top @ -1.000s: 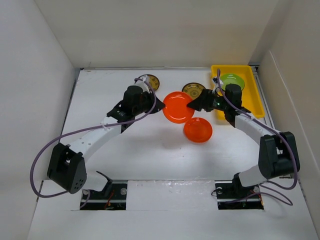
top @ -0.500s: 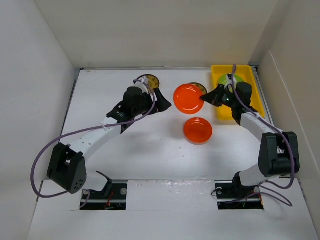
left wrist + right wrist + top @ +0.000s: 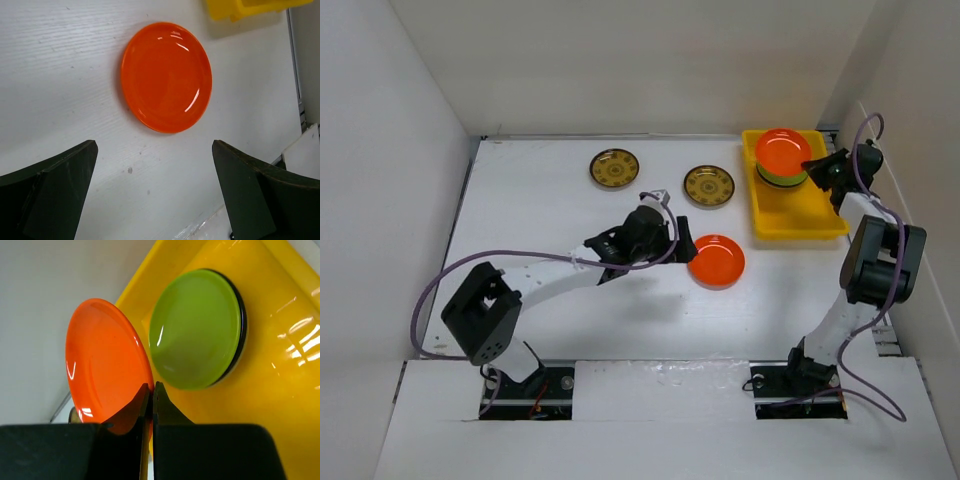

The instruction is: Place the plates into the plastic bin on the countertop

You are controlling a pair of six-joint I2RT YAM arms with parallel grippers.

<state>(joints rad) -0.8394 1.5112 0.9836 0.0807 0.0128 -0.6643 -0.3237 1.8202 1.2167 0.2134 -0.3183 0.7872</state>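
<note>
**One held orange plate (image 3: 783, 148) over the yellow plastic bin (image 3: 802, 215), one loose orange plate (image 3: 716, 260) on the table (image 3: 640, 320)**

The white table carries everything, and the yellow plastic bin sits at its far right corner.

The right arm reaches to the bin's far end. There the right end effector (image 3: 817, 168) is clamped on the rim of the held orange plate. In the right wrist view both fingers press together on that edge. The plate hangs tilted above the lime green plate (image 3: 195, 327), and I cannot tell whether the two touch.

The left end effector (image 3: 682, 243) is low over the middle of the table. Its fingers are spread wide with nothing between them, just beside the left edge of the loose orange plate. That plate lies flat on the table, outside the bin and near its near left corner.

The lime green plate lies flat in the bin's far half on a black plate (image 3: 243, 325), which shows only as a dark rim.

Further back, the left brown-gold patterned plate (image 3: 614, 168) and the right brown-gold patterned plate (image 3: 709, 185) lie flat on the table, well apart. The right one is near the bin.
</note>
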